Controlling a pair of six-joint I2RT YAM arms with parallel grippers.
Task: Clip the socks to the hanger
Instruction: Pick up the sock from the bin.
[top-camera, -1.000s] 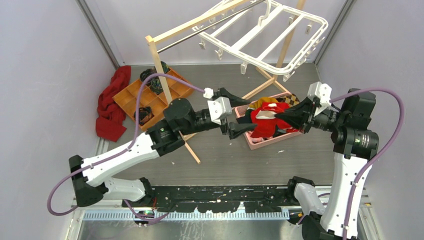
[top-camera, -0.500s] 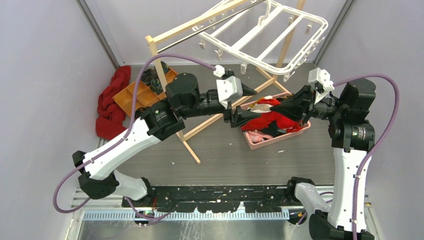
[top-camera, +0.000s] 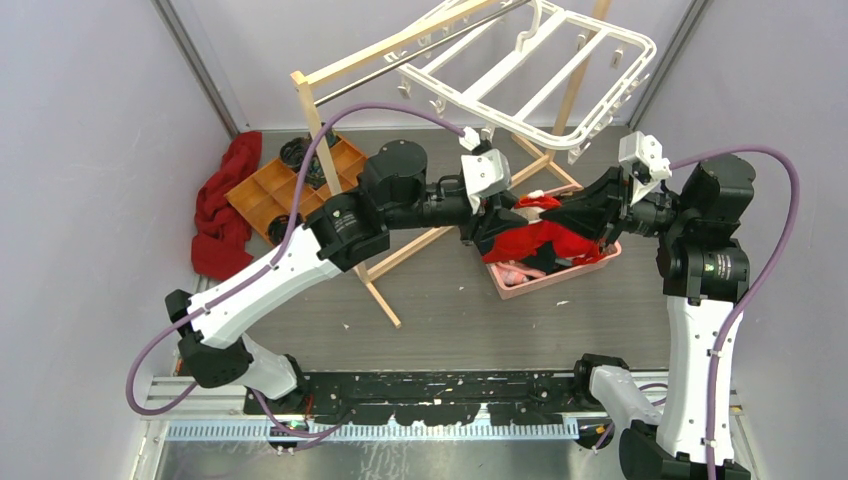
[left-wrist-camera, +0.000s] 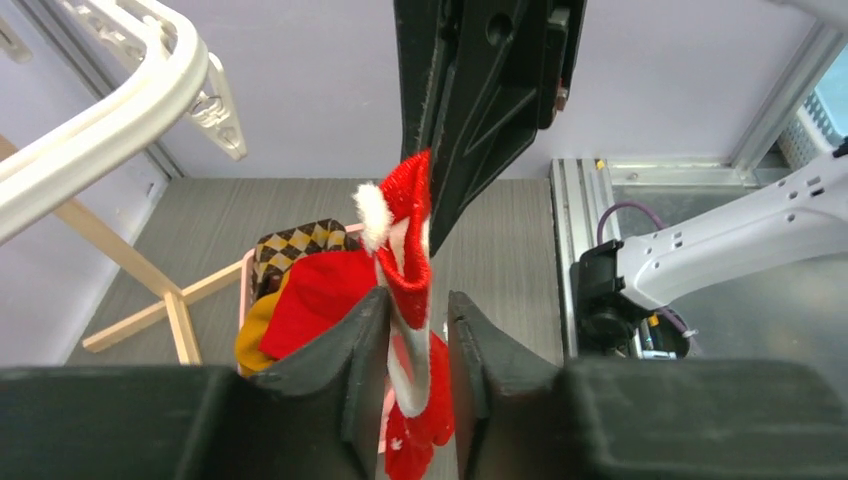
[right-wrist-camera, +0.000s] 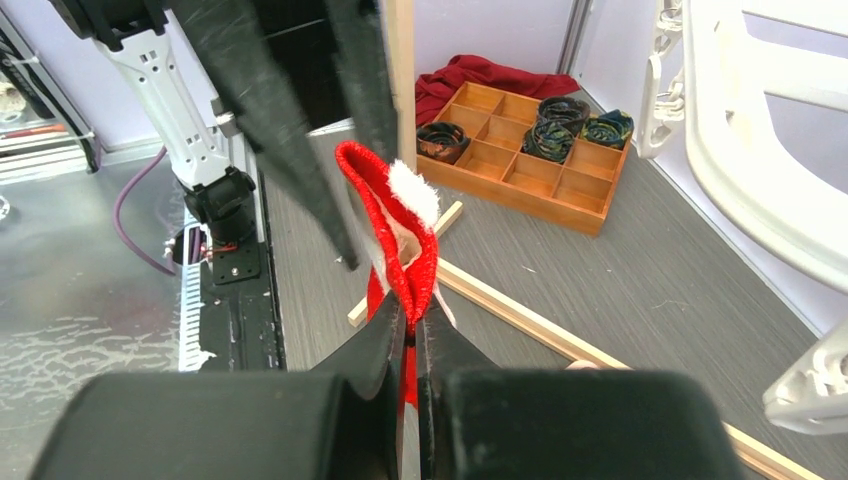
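Top external view gives you both arms meeting above the pink basket (top-camera: 553, 279) at the right middle of the table, with the white hanger (top-camera: 540, 80) tilted high at the back by the wooden rack (top-camera: 322, 100). Your right gripper (right-wrist-camera: 412, 312) has its jaws pressed together on a red sock (right-wrist-camera: 405, 235) with white trim, pinching it just below the cuff so the cuff stands up above the fingertips. Your left gripper (left-wrist-camera: 415, 303) faces it from the other side, at about the same height on the same sock. Its jaws stand a little apart with the fabric running between them, and a sliver of gap shows on one side. The sock hangs above the basket, where more red, mustard and checkered fabric lies.
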